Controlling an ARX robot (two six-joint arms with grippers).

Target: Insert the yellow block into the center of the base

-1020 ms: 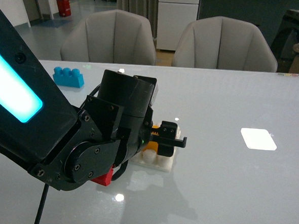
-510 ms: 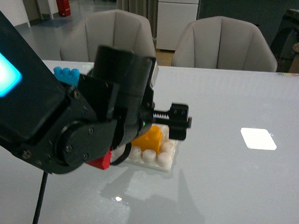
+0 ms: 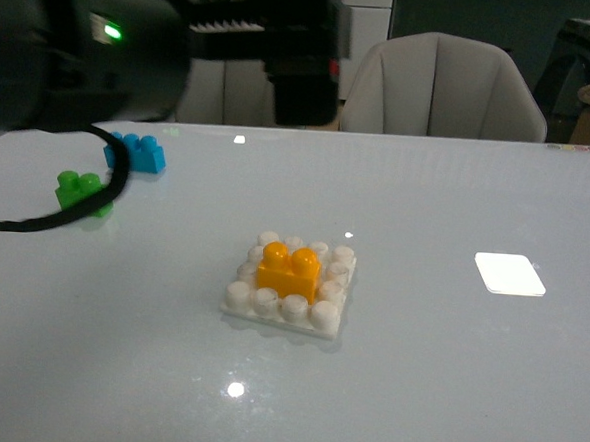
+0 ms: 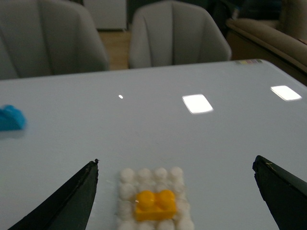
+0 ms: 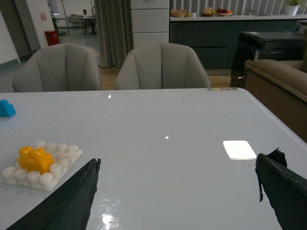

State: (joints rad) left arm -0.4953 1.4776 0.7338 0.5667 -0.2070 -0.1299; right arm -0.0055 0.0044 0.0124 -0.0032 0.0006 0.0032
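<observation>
Orange-yellow, the yellow block is sitting studs-up in the middle of the base, long axis running left-right, below the left gripper that's hanging spread open and empty, nearer than the right gripper, also gaping wide.

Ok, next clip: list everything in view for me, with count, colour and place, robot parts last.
yellow block: one, orange-yellow, seated on the middle studs of the base
base: one, whitish, table centre
blue brick: one, blue, far left of table
green brick: one, green, left, nearer than the blue brick
table: one, pale grey, glossy
chairs: two, grey, behind the table
left gripper: black, open, raised above the base
right gripper: black, open, off to the base's right
</observation>
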